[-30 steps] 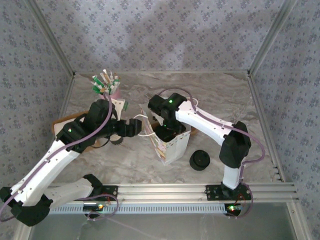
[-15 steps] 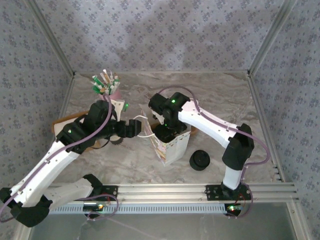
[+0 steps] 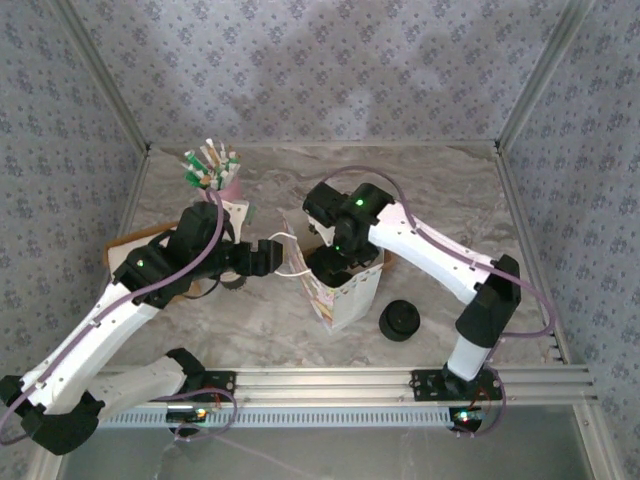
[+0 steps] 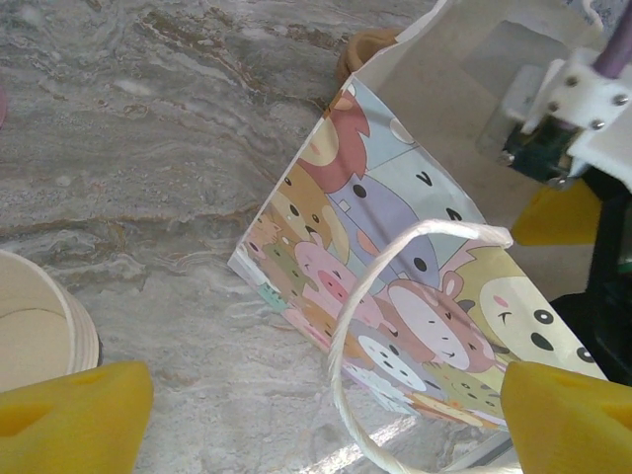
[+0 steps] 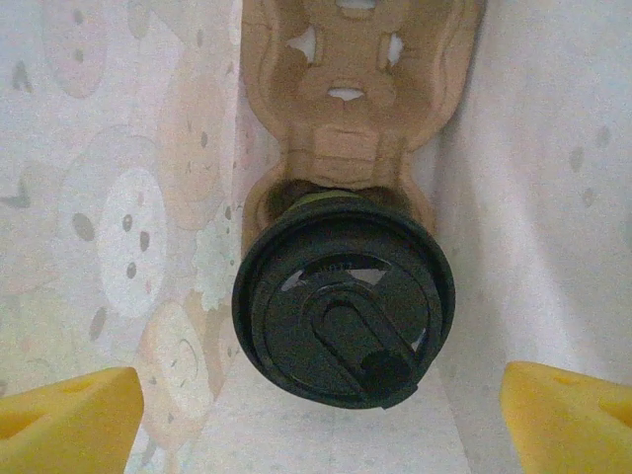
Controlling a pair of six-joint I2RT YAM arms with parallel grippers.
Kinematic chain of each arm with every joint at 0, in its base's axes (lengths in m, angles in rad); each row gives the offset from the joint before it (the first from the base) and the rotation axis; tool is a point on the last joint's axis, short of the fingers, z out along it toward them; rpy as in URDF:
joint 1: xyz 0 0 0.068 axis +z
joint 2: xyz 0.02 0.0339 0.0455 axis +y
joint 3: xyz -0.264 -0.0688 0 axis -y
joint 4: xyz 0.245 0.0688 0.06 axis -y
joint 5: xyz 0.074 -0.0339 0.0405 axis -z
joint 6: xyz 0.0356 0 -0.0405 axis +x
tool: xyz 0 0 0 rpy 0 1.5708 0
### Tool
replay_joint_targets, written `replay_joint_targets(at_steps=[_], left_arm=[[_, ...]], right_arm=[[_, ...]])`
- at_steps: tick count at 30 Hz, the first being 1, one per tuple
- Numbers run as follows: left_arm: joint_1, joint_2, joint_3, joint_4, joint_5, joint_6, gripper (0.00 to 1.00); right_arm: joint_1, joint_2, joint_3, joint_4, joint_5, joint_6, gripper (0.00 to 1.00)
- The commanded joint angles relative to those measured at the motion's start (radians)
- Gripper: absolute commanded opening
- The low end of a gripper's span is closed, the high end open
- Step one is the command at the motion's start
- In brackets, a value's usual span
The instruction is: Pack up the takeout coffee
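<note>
Where right wrist looks, cup [image 5: 344,314] sits inside bag [image 5: 128,197].

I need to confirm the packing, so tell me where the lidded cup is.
In the right wrist view, the cup sits centre frame inside the bag, at one end of the cardboard carrier.

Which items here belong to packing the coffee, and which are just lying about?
Job in hand: lidded cup, cardboard carrier, cartoon bag.
Lying about: black stack beside the bag, sticks in pink holder, cream-lined cup stack.
</note>
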Motion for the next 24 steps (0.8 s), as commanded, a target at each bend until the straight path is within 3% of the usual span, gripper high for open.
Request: replay_joint_targets(at_steps=[1,24], left_arm=[[0.009,-0.022,-0.001,0.019,0.01,-0.013,0.91],[0.009,-0.079,0.001,0.039,-0.015,-0.028,0.91]], right_arm=[[0.008,-0.036,0.04,-0.025,0.02,0.021,0.95],[0.014,-0.139,0.097,-0.013,0.04,0.08,0.96]])
